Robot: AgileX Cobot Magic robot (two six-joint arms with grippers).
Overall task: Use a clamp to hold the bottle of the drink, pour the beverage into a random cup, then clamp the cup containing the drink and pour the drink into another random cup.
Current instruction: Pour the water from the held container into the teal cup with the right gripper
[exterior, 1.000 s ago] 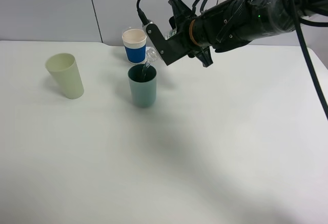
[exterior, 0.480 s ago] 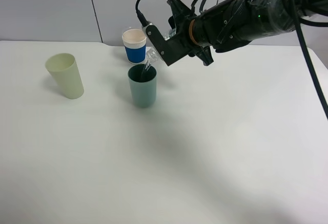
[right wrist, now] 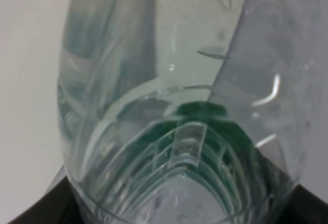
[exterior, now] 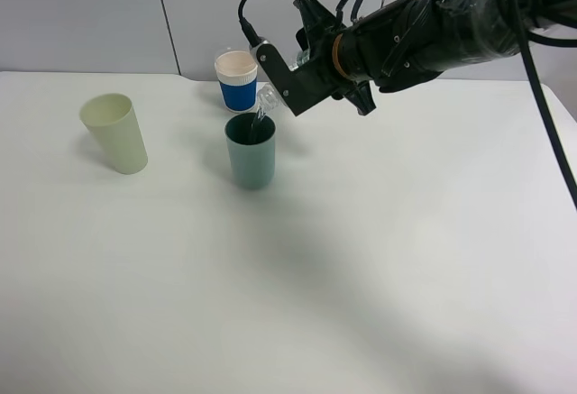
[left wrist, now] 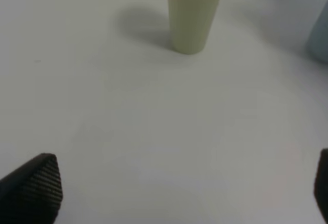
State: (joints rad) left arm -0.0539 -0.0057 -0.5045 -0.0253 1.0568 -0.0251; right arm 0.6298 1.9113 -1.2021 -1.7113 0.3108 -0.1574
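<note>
Spillage is your risk: the right end effector [exterior: 299, 71] is clamped on the tilted bottle [exterior: 265, 99], its mouth just over the rim of the teal cup [exterior: 251, 155]; tip faster and you may overshoot toward the blue cup [exterior: 237, 86]; the left end effector [left wrist: 177, 189] gapes wide, empty; nothing has visibly shifted since half a second ago.

Setting: robotics lab, test bench. Evidence: plain white table [exterior: 406, 277]; grey panelled wall [exterior: 81, 15] behind; black, film-wrapped robot arm [exterior: 433, 29] with trailing cable [exterior: 542, 110]; teal cup [exterior: 251, 161], pale cup [exterior: 117, 137], blue cup [exterior: 238, 87] as props.
</note>
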